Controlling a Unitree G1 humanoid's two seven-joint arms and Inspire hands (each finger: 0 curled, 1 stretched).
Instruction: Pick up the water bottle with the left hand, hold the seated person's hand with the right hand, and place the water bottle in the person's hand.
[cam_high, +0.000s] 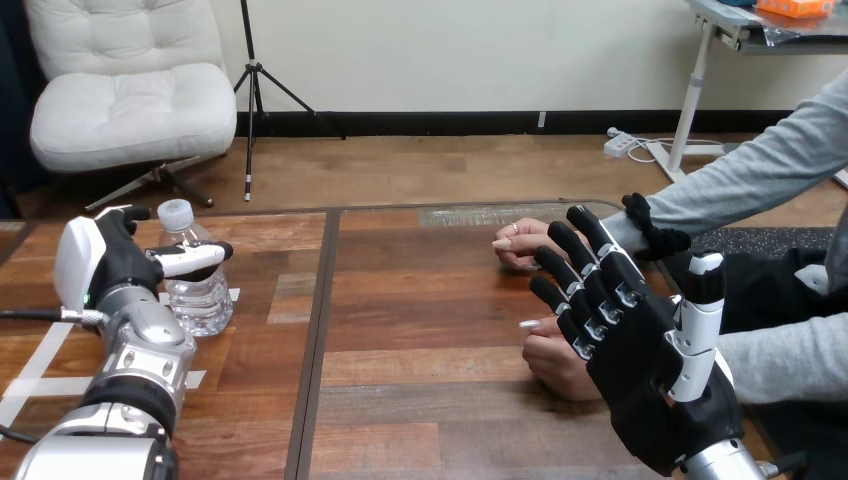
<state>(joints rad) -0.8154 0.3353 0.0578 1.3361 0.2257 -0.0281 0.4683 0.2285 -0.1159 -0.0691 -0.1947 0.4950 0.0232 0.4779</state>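
Landmark: dark seam (317, 340) running front to back down the wooden table (430, 335).
Water bottle (203, 295): 1 clear bottle with a white cap, upright on the table, left of the seam and near it, not touching it.
Left hand (105, 262): left of the seam, against the side of the water bottle that faces away from the seam. The white-shelled back is turned away from the bottle. The thumb is curled across the bottle's front just below the cap, and the fingers pass behind the bottle, mostly hidden, so the hand is round it but not closed.
Left arm (135, 365): silver forearm, left of the seam, coming up from the bottom corner.
Right hand (655, 385): right of the seam and well apart from it. Fingers are straight and slightly spread, pointing up and toward the seam, and have hold of nothing.
Person's near hand (550, 365): right of the seam, resting on the table, partly covered by the right hand's fingers. Whether the 2 touch cannot be told.
Person's far hand (520, 245): right of the seam, farther back on the table, fingers loosely curled. The right hand's fingertips are well above the table.
White tape (35, 372): several strips flat on the table, left of the seam, 1 small piece by the bottle's base.
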